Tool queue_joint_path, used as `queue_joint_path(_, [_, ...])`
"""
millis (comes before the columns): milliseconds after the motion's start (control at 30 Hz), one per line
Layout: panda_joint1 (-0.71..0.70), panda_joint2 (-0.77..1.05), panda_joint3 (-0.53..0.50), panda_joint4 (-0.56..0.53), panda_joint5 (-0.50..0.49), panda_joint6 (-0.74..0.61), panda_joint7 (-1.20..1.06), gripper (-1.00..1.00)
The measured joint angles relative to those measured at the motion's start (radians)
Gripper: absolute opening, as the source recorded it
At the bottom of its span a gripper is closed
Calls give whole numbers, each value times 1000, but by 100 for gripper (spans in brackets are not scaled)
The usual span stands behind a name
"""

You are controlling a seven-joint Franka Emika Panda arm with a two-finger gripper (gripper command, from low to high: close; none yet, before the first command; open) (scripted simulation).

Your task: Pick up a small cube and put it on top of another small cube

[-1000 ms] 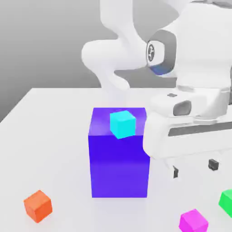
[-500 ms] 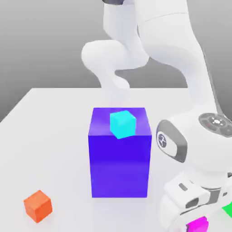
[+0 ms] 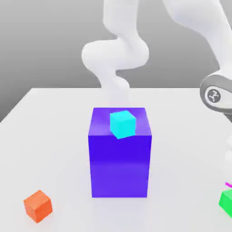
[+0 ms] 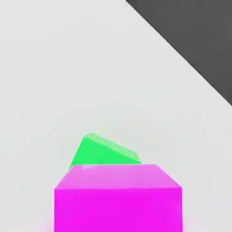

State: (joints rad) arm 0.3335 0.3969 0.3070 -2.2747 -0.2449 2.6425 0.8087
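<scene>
End effector (image 3: pixel 229 168) and magenta cube (image 4: pixel 118 206) are together at the exterior view's right edge, where the white hand is cut off by the border. How far open the end effector is cannot be told. It appears to have hold of the magenta cube: a thin magenta strip lies directly below the white hand, raised above the surface (image 3: pixel 68 149), and in the hand view the same cube looms close to the camera, one face broad and flat, its edges squared up with the camera. The grip itself cannot be made out.

The green cube (image 3: pixel 227 202) rests on the surface at the exterior view's near right, partly cut off by the border. In that view the magenta strip is just above it. In the hand view the magenta cube overlaps part of the green one, which sits turned at an angle to it, with its top and one side face visible. Whether the two cubes touch cannot be told.

The big blue-violet block (image 3: pixel 119 154) stands upright near the middle of the exterior view, with the cyan cube (image 3: pixel 123 124) on its top face, toward the near edge. The orange cube (image 3: pixel 38 206) rests on the surface at the exterior view's near left, well apart from the block. The white arm (image 3: pixel 199 20) reaches in from the top and comes down along the exterior view's right side.
</scene>
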Motion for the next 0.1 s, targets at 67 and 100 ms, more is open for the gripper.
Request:
queue_joint_path(67, [0, 0, 0, 0, 0, 0, 0, 100])
queue_joint_path(100, [0, 0, 0, 0, 0, 0, 0, 100])
